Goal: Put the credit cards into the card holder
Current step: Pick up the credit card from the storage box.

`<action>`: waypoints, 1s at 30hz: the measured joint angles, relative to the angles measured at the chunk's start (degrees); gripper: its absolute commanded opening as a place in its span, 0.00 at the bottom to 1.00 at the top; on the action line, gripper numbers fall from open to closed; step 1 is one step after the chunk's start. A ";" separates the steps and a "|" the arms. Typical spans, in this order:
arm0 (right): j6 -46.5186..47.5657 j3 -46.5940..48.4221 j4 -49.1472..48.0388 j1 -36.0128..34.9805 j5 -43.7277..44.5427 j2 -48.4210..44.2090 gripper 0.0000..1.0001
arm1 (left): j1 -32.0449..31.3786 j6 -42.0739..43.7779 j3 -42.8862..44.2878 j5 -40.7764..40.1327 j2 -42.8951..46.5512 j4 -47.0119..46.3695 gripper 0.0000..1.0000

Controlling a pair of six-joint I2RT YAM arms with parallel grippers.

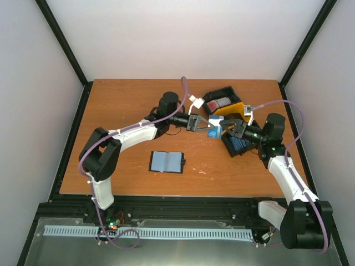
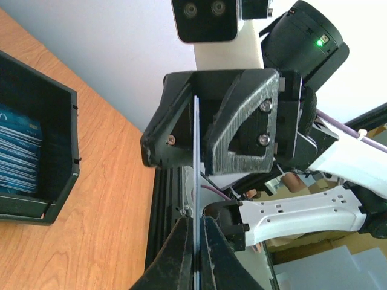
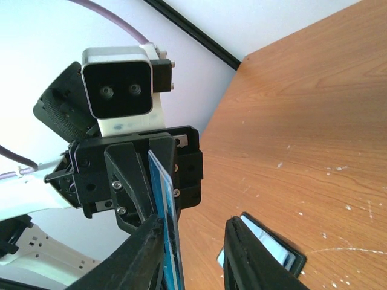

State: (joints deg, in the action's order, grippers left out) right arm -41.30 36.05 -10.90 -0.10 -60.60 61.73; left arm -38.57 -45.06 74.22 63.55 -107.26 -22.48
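Showing only as faint white lines, the print on the blue credit cards (image 2: 18, 151) stacked in a black tray (image 2: 63, 157) cannot be read; that tray is set to the right of the card holder (image 1: 166, 162), which lies opened flat on the table (image 1: 122, 111). The left arm (image 1: 133, 136) is folded at the elbow to the left of the card holder and stretched rightward behind it; the right arm (image 1: 288, 172) is raised from its base and pointed leftward, so that the two wrists are set tip to tip above the table, behind and to the right of the card holder. The left claw (image 1: 205, 124) is clenched on one blue credit card (image 1: 213, 133), which is gripped between its fingers and held off the table; the right claw (image 1: 226, 129) is parted, with its fingers placed either side of the same card; one finger is seen just beside the card's face, the other apart from it across a clear gap.
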 measured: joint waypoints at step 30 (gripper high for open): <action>0.42 7.21 -0.81 -7.28 -2.25 -7.10 0.29 | 1.01 16.70 -6.40 2.38 12.98 4.24 0.01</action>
State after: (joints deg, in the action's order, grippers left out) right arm -40.88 43.27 -11.70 -7.38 -62.85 54.63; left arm -37.56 -28.36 67.81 65.93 -94.28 -18.24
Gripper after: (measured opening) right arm 0.313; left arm 0.023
